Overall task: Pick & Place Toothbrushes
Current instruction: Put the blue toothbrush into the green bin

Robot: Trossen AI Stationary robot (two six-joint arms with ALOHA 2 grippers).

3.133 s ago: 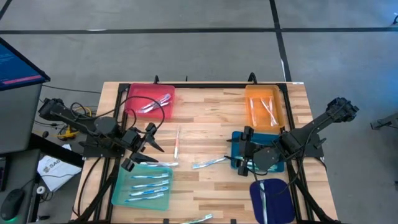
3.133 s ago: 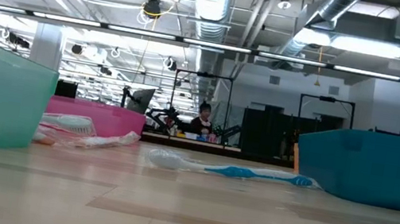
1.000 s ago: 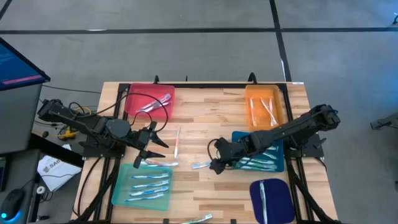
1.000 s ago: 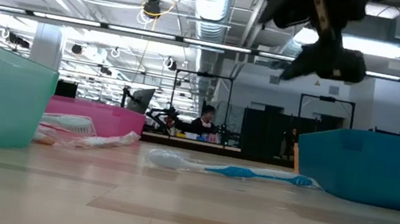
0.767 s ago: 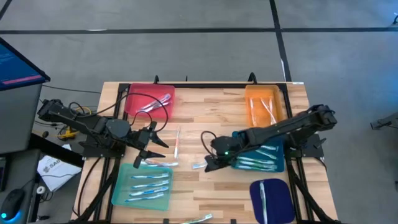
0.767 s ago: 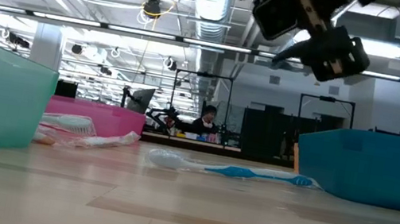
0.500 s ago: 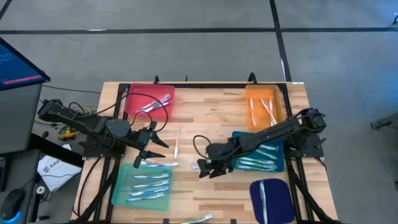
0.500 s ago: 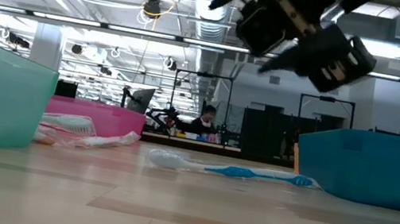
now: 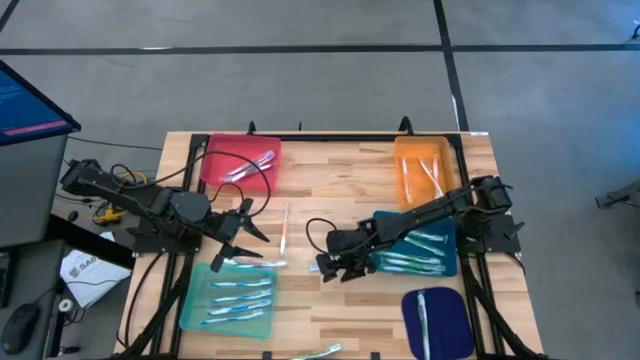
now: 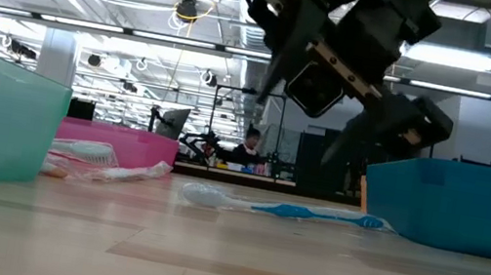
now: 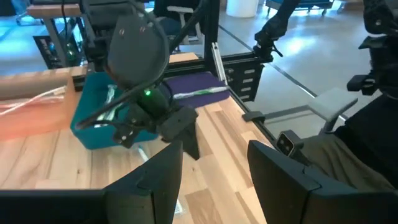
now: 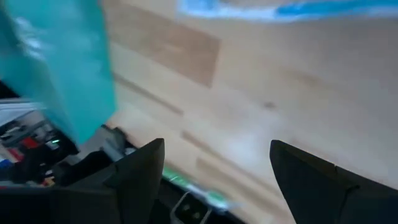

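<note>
Your high view looks down at a slant, far enough up to take in the whole light wooden slatted table and both arms. The low view sits at tabletop level, facing across into the room behind — very near the boards. It shares with the high view the blue-and-clear plastic toothbrush lying loose mid-table and the teal rectangular plastic tray. Your left wrist view faces across the table at the other arm; the right wrist view is close over the boards — blurred.
</note>
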